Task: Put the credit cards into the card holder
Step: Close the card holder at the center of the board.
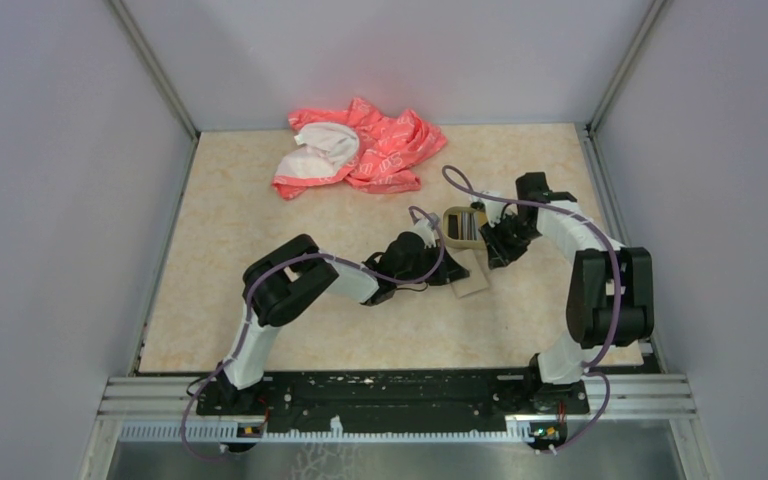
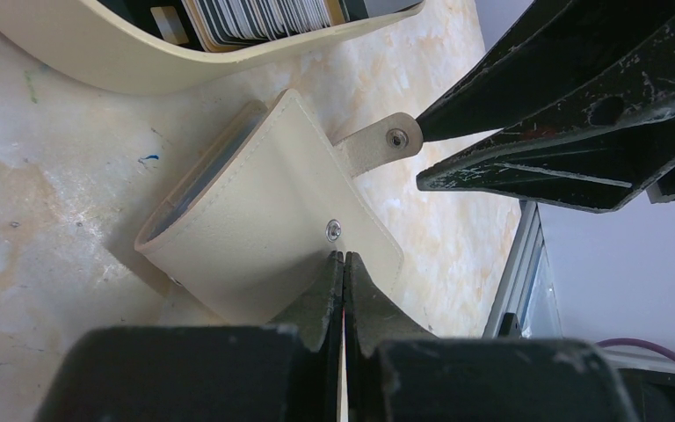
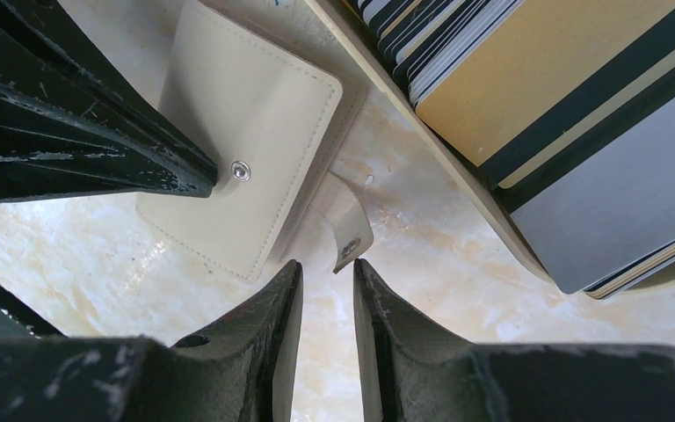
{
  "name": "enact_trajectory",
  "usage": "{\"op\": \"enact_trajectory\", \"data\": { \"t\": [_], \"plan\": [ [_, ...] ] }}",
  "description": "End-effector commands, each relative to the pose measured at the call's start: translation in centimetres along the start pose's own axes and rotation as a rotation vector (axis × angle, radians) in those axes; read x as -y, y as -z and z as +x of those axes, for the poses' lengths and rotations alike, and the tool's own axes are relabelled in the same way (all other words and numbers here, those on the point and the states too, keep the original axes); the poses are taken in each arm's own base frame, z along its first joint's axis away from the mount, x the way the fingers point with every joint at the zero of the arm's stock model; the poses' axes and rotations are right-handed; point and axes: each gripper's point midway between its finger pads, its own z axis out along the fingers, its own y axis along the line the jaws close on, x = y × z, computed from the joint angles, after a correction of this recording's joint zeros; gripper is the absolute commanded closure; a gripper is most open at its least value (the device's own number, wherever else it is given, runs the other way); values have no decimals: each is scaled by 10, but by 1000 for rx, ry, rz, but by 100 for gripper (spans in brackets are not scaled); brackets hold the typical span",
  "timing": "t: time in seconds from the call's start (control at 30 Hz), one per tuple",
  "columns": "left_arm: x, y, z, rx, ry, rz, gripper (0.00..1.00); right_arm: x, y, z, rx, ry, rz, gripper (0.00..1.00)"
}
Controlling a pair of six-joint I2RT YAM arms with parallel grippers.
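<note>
at the middle of the table [image 1: 260, 210], just beside the tan tray [image 2: 123, 66], the left gripper [image 2: 344, 257] has its 2 fingers pressed together with nothing visibly held, and its tips touch the cover of the card holder [image 2: 255, 220] next to the snap stud [image 2: 332, 229]. the right gripper [image 3: 325, 268] is open by a narrow slot and holds nothing, with the unfastened strap tab [image 3: 349, 230] just ahead of that slot. the card holder lies flat and folded shut, near-square with no clear long axis, tab pointing toward the right gripper; the credit cards [image 2: 264, 13] stand on edge in the tray.
</note>
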Motion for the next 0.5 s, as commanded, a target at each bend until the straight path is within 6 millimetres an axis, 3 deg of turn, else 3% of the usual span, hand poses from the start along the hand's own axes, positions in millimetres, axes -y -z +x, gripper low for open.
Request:
{"op": "enact_trajectory", "data": {
  "t": [0.0,0.47],
  "plan": [
    [-35,-3,18,-41,-2,-95,100,12,8,-19,40,-3,51,72],
    [-35,-3,19,-45,-1,-88,100,24,7,-22,55,-36,118,76]
  ]
}}
